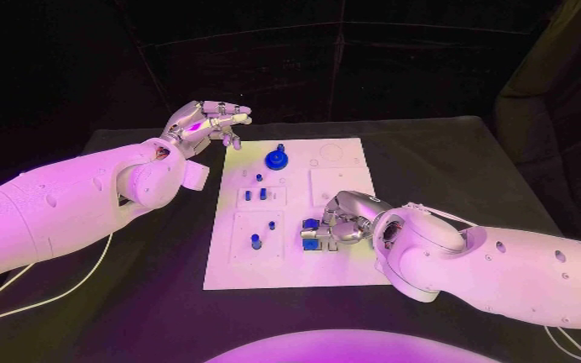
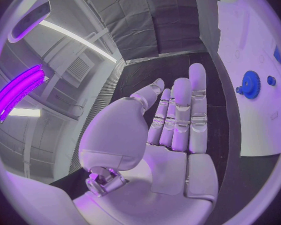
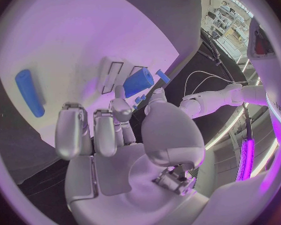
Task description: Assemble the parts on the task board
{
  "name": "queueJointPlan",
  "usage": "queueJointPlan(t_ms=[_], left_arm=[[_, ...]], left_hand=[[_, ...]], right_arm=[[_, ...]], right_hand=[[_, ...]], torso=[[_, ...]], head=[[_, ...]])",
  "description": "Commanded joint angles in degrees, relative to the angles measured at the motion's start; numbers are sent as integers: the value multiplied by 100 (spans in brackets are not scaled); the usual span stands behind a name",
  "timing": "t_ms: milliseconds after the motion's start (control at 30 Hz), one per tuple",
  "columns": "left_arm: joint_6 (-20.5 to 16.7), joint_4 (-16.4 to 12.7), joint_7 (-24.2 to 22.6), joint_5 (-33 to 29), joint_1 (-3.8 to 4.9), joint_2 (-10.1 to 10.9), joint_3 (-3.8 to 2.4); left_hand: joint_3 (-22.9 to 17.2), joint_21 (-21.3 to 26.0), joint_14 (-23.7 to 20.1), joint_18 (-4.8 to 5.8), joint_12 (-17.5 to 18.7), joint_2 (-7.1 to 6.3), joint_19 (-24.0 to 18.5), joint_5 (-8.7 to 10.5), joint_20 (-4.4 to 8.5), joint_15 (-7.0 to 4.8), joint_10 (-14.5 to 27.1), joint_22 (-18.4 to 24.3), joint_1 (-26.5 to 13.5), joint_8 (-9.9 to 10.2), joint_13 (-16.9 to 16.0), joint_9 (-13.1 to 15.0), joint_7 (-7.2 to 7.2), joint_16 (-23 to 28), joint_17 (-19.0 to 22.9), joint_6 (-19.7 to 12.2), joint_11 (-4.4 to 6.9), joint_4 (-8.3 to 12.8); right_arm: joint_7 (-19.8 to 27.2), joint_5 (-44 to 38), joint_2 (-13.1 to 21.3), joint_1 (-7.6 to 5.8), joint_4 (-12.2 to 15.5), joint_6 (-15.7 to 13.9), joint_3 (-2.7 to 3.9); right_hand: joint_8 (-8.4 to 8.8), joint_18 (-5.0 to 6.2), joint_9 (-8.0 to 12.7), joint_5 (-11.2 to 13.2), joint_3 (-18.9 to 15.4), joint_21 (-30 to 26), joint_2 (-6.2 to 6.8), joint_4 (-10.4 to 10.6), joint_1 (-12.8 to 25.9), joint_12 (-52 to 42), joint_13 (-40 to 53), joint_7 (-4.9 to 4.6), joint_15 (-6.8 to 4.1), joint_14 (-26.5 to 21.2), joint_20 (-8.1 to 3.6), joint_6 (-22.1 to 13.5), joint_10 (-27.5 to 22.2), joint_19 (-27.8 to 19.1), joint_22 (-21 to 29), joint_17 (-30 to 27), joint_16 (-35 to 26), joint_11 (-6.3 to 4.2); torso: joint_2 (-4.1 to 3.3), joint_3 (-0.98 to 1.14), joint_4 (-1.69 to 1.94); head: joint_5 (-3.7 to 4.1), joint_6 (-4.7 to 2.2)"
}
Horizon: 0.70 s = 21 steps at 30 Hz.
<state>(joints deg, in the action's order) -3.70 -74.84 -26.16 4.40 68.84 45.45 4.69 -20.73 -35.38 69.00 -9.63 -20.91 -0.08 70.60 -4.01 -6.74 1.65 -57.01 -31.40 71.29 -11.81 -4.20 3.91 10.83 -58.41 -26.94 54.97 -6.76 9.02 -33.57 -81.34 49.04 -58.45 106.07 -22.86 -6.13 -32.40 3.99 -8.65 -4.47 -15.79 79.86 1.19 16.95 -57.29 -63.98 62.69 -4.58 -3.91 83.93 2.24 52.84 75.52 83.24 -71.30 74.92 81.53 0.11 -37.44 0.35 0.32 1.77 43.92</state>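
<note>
The white task board (image 1: 345,161) lies in the middle of the black table. A blue gear (image 1: 277,160) stands near its far edge, seen also as the gear (image 2: 250,84) in the left wrist view. Small blue pegs (image 1: 253,195) sit in the board's left column. My left hand (image 1: 208,123) hovers off the board's far left corner, fingers (image 2: 178,115) straight and holding nothing. My right hand (image 1: 345,218) rests low over the board's near right part, beside a cluster of blue parts (image 1: 315,237). One blue part (image 3: 138,81) sits between its thumb and a fingertip; whether it is gripped is unclear.
A long blue bar (image 3: 29,92) lies on the board apart from the right hand. Rectangular slots (image 3: 110,75) are cut into the board by the fingertips. A white cable (image 1: 60,291) runs over the table at the left. Black table (image 1: 460,161) surrounds the board.
</note>
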Motion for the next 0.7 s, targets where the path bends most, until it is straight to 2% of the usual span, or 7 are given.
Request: queueJointPlan(t_ms=[33, 167, 300, 400, 500, 600, 700], left_arm=[[61, -11, -19, -12, 8, -2, -2], [67, -9, -18, -12, 8, -1, -2], [68, -7, -17, -12, 8, -1, -2], [69, -4, -16, -12, 8, -3, -2], [71, -2, -15, -12, 8, -6, -2], [71, 2, -15, -12, 8, -7, -2], [72, 7, -17, -12, 8, -11, -2]], left_hand=[[27, 28, -36, -81, -35, 9, -5, -27, -29, -13, 51, 8, 9, -42, 5, 7, 4, -32, 10, -23, 10, -11], [27, 28, -36, -81, -35, 9, -5, -27, -29, -13, 51, 8, 9, -42, 5, 7, 4, -32, 10, -23, 10, -11], [27, 28, -36, -81, -35, 9, -5, -27, -29, -13, 51, 8, 9, -42, 5, 7, 4, -32, 10, -23, 10, -11], [27, 28, -36, -81, -35, 9, -5, -27, -29, -13, 51, 8, 9, -42, 5, 7, 4, -32, 10, -23, 10, -11], [27, 28, -36, -81, -35, 9, -5, -27, -29, -13, 51, 8, 9, -42, 5, 7, 4, -32, 10, -23, 10, -11], [27, 28, -36, -81, -35, 9, -5, -27, -29, -13, 51, 8, 9, -42, 5, 7, 4, -32, 10, -23, 10, -11], [27, 28, -36, -81, -35, 9, -5, -27, -29, -13, 51, 8, 9, -42, 5, 7, 4, -32, 10, -23, 10, -11]], right_arm=[[16, -78, -2, -8, 10, -35, 3], [103, -83, 26, -8, 49, -30, 3], [223, -85, 72, -7, 118, -14, 3], [276, -129, 112, -7, 168, 31, 3], [299, -189, 142, -7, 190, 101, 3], [279, -256, 149, -7, 185, 135, 3], [224, -347, 137, -7, 157, 143, 3]], right_hand=[[-34, -10, -8, 128, 321, -40, 239, 1, 338, 75, -36, 12, 2, 309, -8, 11, -23, -53, 19, 1, -37, -21], [-55, -14, -10, 133, 467, -38, 329, 5, 447, 75, -16, 22, -8, 314, -8, 3, -5, -47, 10, 19, -34, -13], [-91, -20, -16, -28, 619, -20, 207, -10, 343, 10, 65, 35, -17, 323, -15, 20, 56, -29, -24, 50, -22, -22], [-124, -24, -20, -498, 823, -12, 45, -288, -382, -34, 133, 49, -30, 328, -28, 27, 100, -18, -42, 69, -19, -37], [-172, -24, -29, -539, 902, -13, 40, -631, -1087, -34, 162, 61, -42, 330, -41, 48, 112, -15, -47, 77, -24, -51], [-198, -26, -35, -535, 931, -9, 35, -792, -1366, -51, 191, 66, -49, 333, -46, 67, 129, -10, -58, 90, -19, -59], [-236, -30, -43, -477, 978, 2, -54, -930, -1621, -75, 231, 81, -59, 337, -54, 103, 156, -1, -79, 107, -14, -73]], torso=[[3, 3, -8], [2, 5, -10], [3, 5, -10], [9, 6, -15], [5, 3, -8], [5, 1, -6], [3, 1, -3]], head=[[3, 0], [3, 4], [2, 6], [6, 10], [8, 11], [14, 13], [24, 13]])
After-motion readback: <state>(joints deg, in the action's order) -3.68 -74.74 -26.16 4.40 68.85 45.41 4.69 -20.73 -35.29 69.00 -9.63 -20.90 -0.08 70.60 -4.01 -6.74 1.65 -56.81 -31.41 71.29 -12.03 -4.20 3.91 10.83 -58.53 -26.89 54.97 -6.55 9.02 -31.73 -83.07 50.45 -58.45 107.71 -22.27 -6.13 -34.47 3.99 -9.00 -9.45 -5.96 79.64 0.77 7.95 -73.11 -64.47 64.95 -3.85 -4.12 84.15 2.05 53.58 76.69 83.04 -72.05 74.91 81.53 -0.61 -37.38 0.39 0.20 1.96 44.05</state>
